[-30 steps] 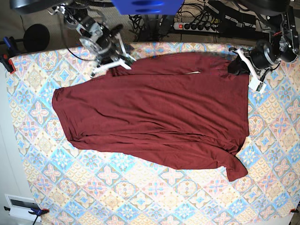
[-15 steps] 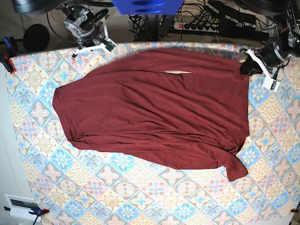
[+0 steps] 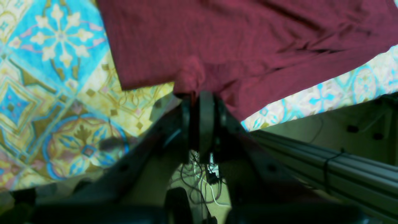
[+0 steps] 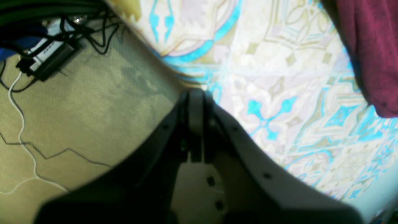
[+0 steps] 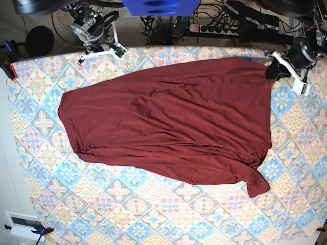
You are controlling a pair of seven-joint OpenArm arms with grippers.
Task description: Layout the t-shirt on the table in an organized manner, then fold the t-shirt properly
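Note:
The dark maroon t-shirt (image 5: pixel 168 127) lies spread across the patterned table (image 5: pixel 153 214), wrinkled, with a sleeve trailing toward the near right. My left gripper (image 5: pixel 272 70) is at the shirt's far right corner, shut on a pinch of the cloth. In the left wrist view the fabric (image 3: pixel 248 40) bunches into the closed left gripper (image 3: pixel 199 93). My right gripper (image 5: pixel 102 52) hovers at the table's far left edge, shut and empty. The right wrist view shows the right gripper (image 4: pixel 196 96) over the table's edge (image 4: pixel 279 77), with the shirt (image 4: pixel 370 56) off to one side, apart from it.
A power strip with cables (image 5: pixel 214 28) lies on the floor behind the table. A clamp (image 5: pixel 6 66) grips the left corner. A white box (image 5: pixel 23 224) sits at the near left. A metal rail (image 3: pixel 326 155) runs beside the left gripper.
My right gripper let go of the shirt's far edge and drew back to the far left table edge. The left gripper pulled its corner outward, and the folded far edge flattened out.

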